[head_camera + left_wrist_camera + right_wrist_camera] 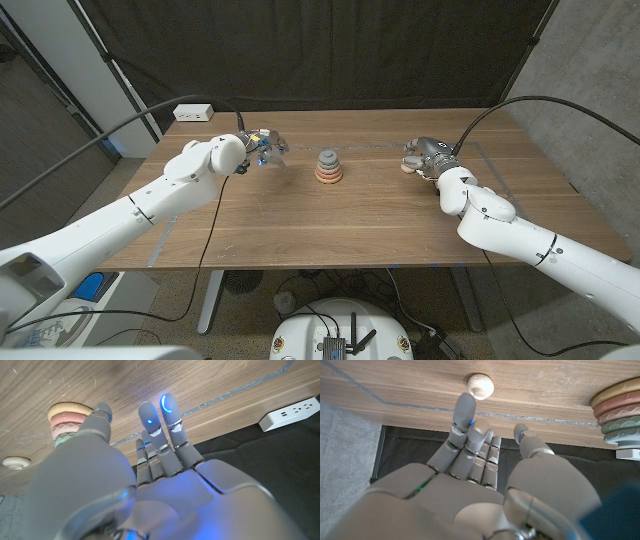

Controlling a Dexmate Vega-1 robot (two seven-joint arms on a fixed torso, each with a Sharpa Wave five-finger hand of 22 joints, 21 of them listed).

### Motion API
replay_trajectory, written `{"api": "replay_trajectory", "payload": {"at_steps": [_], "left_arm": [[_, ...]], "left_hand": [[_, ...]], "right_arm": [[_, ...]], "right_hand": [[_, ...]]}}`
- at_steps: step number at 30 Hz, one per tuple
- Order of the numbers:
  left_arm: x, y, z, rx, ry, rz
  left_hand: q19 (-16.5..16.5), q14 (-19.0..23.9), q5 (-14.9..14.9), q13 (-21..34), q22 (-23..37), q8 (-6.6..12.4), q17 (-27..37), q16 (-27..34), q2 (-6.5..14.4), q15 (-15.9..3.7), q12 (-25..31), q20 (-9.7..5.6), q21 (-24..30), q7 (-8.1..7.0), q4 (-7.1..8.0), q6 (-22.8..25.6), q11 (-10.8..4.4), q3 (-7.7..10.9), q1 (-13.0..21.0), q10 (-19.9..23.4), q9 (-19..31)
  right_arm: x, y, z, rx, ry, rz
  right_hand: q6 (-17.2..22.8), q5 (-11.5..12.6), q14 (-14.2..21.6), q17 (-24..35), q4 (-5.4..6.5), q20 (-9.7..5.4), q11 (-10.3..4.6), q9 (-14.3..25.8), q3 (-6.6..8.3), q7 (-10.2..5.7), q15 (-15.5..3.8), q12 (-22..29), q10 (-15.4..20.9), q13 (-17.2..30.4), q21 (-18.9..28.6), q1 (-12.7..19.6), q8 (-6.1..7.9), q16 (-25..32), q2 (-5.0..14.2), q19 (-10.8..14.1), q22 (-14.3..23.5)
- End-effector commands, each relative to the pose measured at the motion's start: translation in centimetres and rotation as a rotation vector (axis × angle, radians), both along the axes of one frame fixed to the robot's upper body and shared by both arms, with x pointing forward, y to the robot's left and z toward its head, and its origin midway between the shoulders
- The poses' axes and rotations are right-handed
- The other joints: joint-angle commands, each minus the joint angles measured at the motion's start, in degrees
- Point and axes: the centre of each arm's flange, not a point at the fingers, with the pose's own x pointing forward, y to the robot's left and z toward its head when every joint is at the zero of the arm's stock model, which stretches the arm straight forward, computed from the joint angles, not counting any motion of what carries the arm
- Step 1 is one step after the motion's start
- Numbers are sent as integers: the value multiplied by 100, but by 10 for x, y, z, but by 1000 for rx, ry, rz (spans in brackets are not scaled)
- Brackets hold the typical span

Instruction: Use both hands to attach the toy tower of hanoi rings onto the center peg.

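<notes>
No readable writing. Left robot hand [262, 146] empty, fingers spread; right robot hand [422, 157] likewise, near small ring [480, 386].

The ring stack [328, 167] sits on the table [300, 230] between the left hand [262, 145] and right hand [420, 157].

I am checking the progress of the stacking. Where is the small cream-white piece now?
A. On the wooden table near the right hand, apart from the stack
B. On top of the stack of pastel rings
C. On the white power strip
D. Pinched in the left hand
A: the small cream-white piece lies on the wooden table just beyond the right hand, apart from the stack of pastel rings.
</notes>
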Motion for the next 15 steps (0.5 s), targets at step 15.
{"api": "replay_trajectory", "payload": {"at_steps": [15], "left_arm": [[-11, 26, -32, -108, -171, 56]], "left_hand": [[114, 93, 45, 20, 61, 54, 44, 100, 85, -359, 72, -789, 75, -51, -19, 177, -63, 48, 34, 176, 9]], "right_arm": [[-3, -1, -3, 13, -4, -5]], "right_hand": [[31, 36, 39, 8, -4, -346, -13, -12, 71, 17, -135, -18, 35, 7, 35, -52, -14, 58, 1, 51, 16]]}}
